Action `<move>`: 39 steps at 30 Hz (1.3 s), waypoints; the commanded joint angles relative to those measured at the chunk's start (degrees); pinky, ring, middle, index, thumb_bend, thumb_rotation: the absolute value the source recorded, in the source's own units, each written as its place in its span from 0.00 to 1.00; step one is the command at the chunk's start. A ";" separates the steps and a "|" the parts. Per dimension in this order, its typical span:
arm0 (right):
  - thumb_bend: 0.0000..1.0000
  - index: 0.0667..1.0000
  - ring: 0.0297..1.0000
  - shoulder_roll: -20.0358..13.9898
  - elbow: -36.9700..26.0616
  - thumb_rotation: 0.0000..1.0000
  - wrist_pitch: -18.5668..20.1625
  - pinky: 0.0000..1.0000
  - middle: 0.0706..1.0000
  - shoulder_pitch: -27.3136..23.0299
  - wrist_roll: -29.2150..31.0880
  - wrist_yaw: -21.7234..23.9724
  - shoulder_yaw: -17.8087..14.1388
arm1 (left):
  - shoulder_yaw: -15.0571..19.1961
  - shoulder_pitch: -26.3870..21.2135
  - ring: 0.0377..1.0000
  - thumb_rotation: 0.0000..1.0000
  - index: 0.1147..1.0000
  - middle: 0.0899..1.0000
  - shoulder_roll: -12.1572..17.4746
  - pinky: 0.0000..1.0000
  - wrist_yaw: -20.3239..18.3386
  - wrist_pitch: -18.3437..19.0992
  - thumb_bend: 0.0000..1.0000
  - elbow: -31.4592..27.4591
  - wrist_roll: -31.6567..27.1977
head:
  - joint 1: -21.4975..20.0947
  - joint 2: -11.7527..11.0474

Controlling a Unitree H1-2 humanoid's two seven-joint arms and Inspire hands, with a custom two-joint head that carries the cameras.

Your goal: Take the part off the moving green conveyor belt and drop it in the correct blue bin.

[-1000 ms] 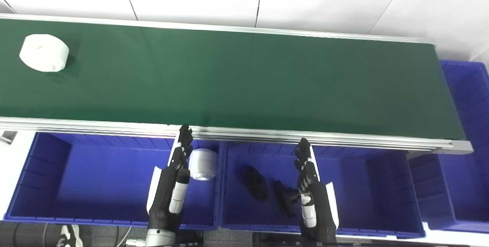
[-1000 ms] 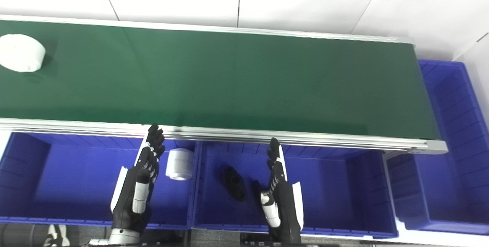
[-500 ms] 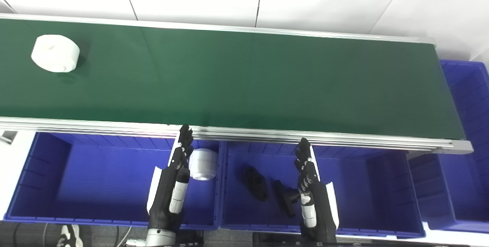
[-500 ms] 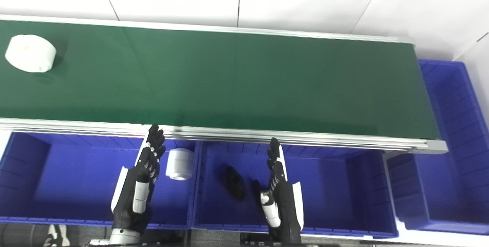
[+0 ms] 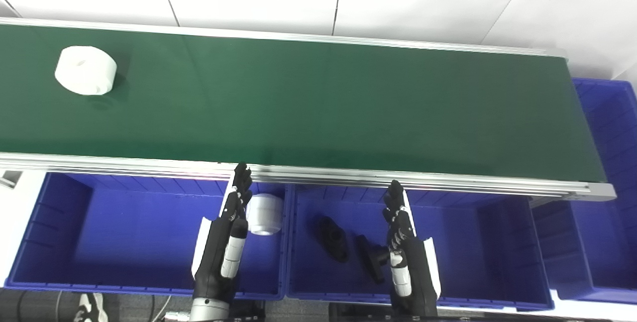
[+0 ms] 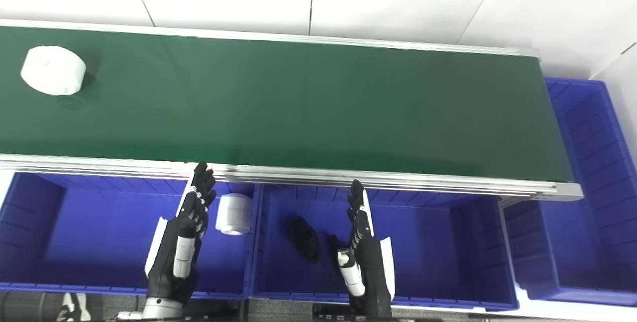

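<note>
White part far upstream on belt; left hand, right hand empty, fingers straight, waiting below belt for pickup.

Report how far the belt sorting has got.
Done: one white part lies in the left blue bin and black parts in the middle blue bin. In hand: nothing; the left robot hand and right robot hand hang open over the bins. Left: the white roll on the conveyor belt.
</note>
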 commanded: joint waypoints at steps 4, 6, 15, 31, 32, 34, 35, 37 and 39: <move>0.93 1.00 1.00 -0.02 0.31 0.96 -1.30 1.00 1.00 -0.42 1.50 0.78 -0.60 | -0.90 -0.03 1.00 1.00 1.00 1.00 -1.28 1.00 0.48 -3.61 0.84 1.43 2.05 | 3.51 -1.33; 0.93 1.00 1.00 -0.49 1.32 0.97 -2.15 1.00 1.00 -0.92 2.26 1.03 -1.34 | -1.19 -0.34 1.00 1.00 1.00 1.00 -1.93 1.00 0.69 -4.69 0.83 2.98 2.45 | 6.49 -2.50; 0.97 1.00 1.00 -2.87 5.04 0.99 -3.46 1.00 1.00 -3.01 6.10 3.02 -4.38 | -2.26 -1.80 1.00 1.00 1.00 1.00 -4.74 1.00 3.15 -7.46 0.82 9.30 5.91 | 12.55 -6.79; 0.98 1.00 1.00 -5.55 9.61 0.99 -4.29 1.00 1.00 -6.33 9.49 6.79 -7.63 | -4.31 -6.27 0.98 1.00 1.00 1.00 -7.01 0.99 9.30 -11.80 0.73 17.96 9.42 | 22.66 -12.21; 0.97 1.00 1.00 -5.52 9.54 1.00 -4.29 1.00 1.00 -6.31 9.43 6.86 -7.71 | -4.45 -6.22 0.99 1.00 1.00 1.00 -6.97 0.99 9.23 -11.79 0.72 17.84 9.15 | 22.66 -12.21; 0.98 1.00 1.00 -5.35 8.61 1.00 -3.58 1.00 1.00 -5.95 9.17 6.80 -7.81 | -4.66 -5.88 0.99 1.00 1.00 1.00 -6.92 1.00 9.11 -11.77 0.73 17.06 9.18 | 23.15 -11.21; 0.99 1.00 1.00 -5.25 8.19 0.99 -3.33 1.00 1.00 -5.78 8.85 6.70 -7.84 | -4.83 -5.67 0.98 1.00 1.00 1.00 -6.79 1.00 9.41 -11.77 0.74 16.42 9.96 | 23.33 -10.53; 1.00 1.00 1.00 -5.11 7.34 1.00 -2.92 1.00 1.00 -5.42 8.21 6.55 -7.82 | -5.28 -5.35 0.98 1.00 1.00 1.00 -6.40 0.99 9.97 -11.79 0.75 15.28 11.18 | 23.44 -9.95; 1.00 1.00 1.00 -4.86 6.28 0.99 -2.28 1.00 1.00 -4.97 8.68 6.68 -7.67 | -6.48 -5.24 0.96 1.00 0.98 0.99 -5.48 0.96 11.48 -11.80 0.74 13.74 12.19 | 23.52 -9.45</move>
